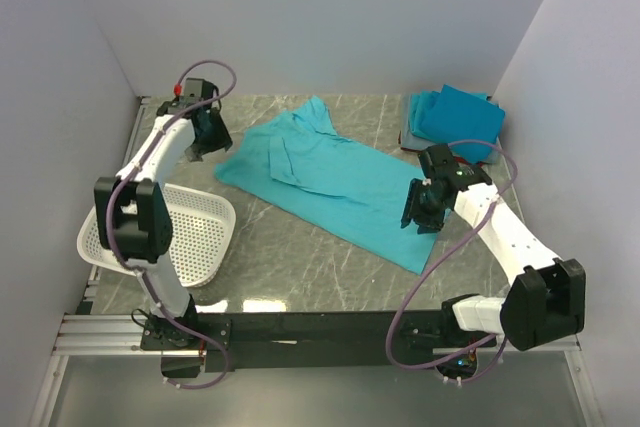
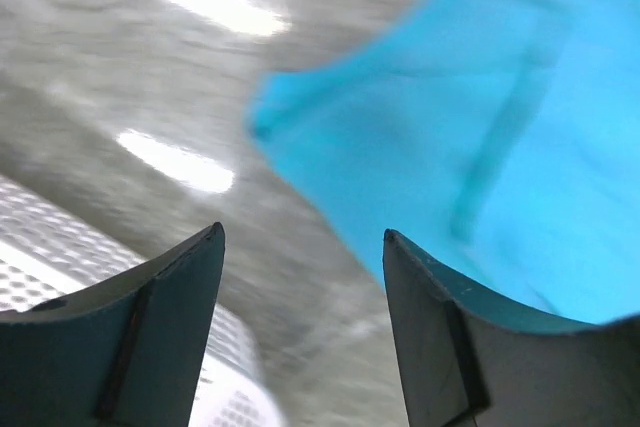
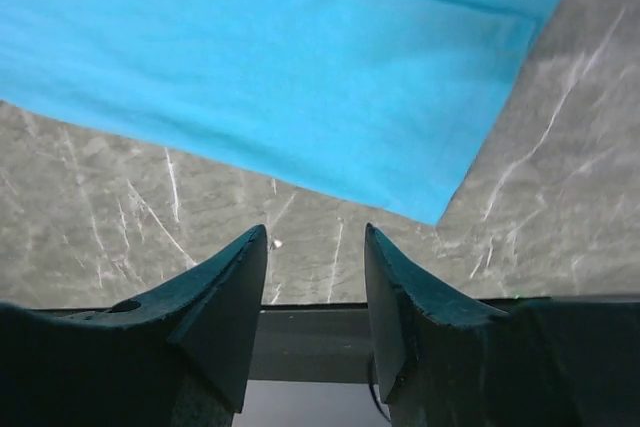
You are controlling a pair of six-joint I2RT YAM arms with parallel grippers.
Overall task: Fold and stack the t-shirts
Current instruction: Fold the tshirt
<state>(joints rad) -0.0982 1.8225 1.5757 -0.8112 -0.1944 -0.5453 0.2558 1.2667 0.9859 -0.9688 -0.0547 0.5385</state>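
A teal t-shirt [image 1: 330, 179] lies spread across the middle of the table, partly folded near its upper left. It also shows in the left wrist view [image 2: 470, 137] and in the right wrist view [image 3: 270, 57]. A stack of folded teal shirts [image 1: 455, 117] sits at the back right. My left gripper [image 1: 208, 137] is open and empty, just left of the shirt's left corner. My right gripper [image 1: 420, 209] is open and empty, above the shirt's right edge, near its front corner [image 3: 440, 215].
A white perforated basket [image 1: 195, 237] stands at the left front, its rim showing in the left wrist view [image 2: 60, 267]. The table is grey marble [image 1: 300, 267]. A black rail [image 1: 300, 327] runs along the near edge. White walls close in on three sides.
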